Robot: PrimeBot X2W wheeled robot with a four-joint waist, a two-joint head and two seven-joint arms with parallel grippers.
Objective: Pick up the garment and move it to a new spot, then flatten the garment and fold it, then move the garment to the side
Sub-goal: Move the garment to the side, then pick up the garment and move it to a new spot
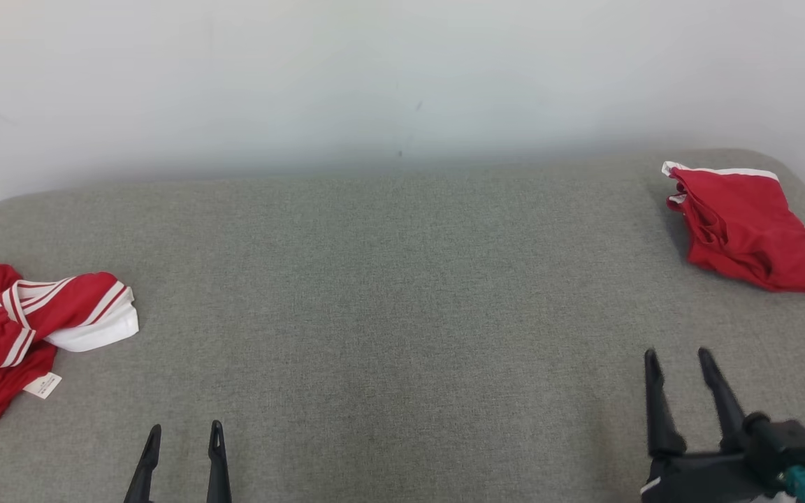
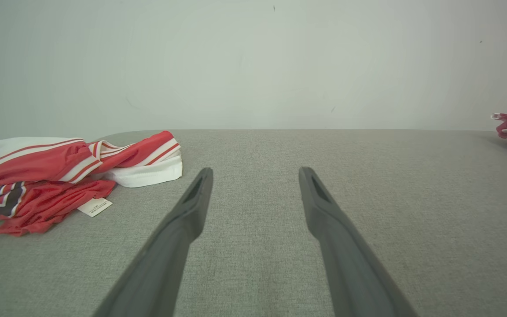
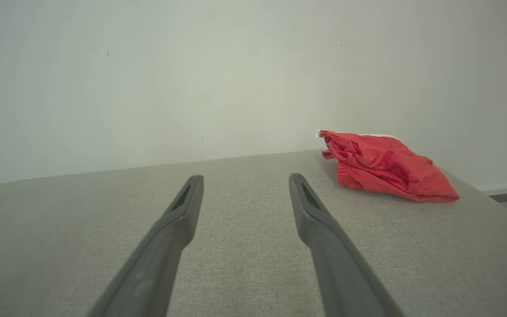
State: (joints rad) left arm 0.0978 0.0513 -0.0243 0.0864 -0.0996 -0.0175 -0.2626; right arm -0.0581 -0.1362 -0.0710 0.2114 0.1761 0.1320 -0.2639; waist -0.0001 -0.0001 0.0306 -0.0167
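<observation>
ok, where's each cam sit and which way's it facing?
Head view: on the head, looking forward-down over the grey table to the white wall; left end effector lower left, right end effector lower right.
Left wrist view: on that wrist, low over the table, along its own open fingers; crumpled striped garment at left.
Right wrist view: likewise, along its open fingers; folded red garment ahead-right.
Shared: all three show the folded red garment; head and left wrist share the crumpled striped garment.
</observation>
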